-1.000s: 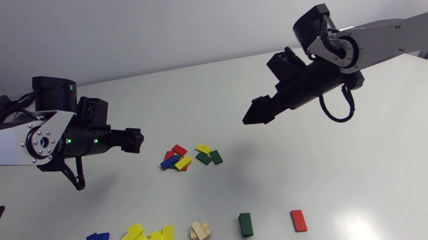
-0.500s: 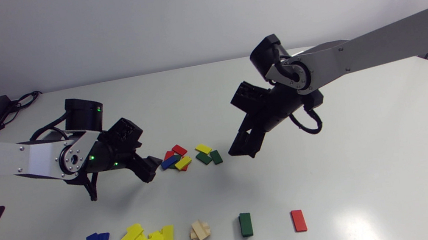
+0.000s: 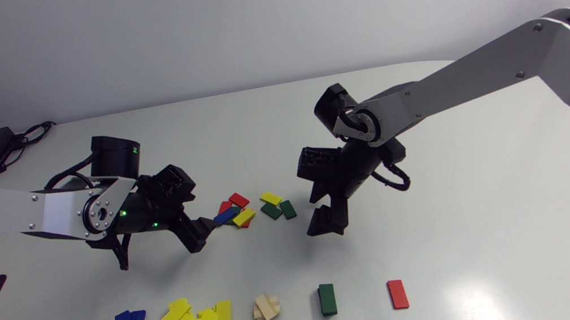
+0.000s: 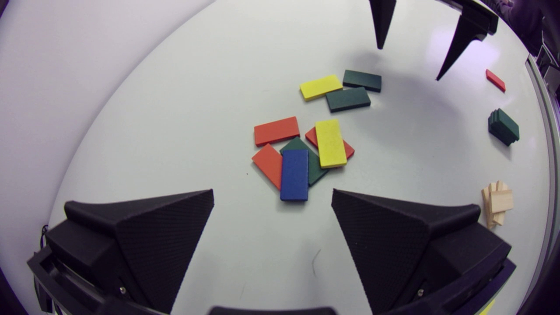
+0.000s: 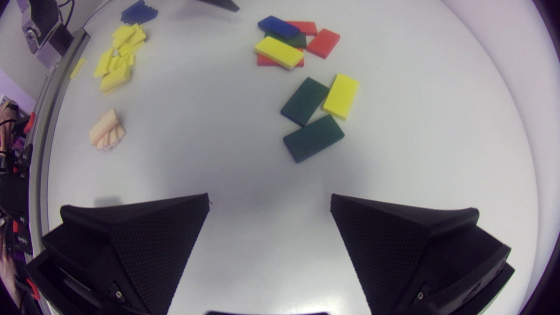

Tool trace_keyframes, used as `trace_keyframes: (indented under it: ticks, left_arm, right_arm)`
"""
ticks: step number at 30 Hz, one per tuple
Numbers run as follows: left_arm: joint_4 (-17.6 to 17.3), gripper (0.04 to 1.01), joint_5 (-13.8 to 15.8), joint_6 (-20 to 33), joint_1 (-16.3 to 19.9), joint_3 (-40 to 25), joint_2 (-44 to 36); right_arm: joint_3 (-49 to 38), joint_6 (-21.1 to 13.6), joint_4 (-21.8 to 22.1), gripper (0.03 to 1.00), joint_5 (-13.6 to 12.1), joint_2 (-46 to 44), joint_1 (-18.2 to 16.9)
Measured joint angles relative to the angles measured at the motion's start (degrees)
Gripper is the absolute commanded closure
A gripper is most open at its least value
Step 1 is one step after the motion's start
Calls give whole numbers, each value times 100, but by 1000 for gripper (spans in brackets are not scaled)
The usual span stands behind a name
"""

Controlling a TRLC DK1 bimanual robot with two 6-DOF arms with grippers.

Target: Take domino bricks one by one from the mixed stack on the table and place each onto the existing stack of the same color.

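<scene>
Green brick (image 4: 314,168) mostly hidden under blue brick (image 4: 294,175), seemingly lying flat.

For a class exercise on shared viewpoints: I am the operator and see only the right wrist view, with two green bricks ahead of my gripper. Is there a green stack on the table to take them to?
Observer: Yes. The head view shows a green stack in the front row, between the wooden stack and a lone red brick.
Operator: Is the other arm holding anything?
Observer: No. In the left wrist view the left gripper is open and empty, and the blue brick lies just ahead of it.
</scene>
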Motion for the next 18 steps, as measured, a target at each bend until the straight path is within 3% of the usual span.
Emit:
trace_keyframes:
  ticks: [6,18]
  left_arm:
    - [-2,87,2,35,-28,94,173]
    - [0,87,2,186,-103,101,188]
  right_arm:
    - [446,-197,-20,61,-13,96,94]
    - [1528,-568,-586,62,-37,1027,111]
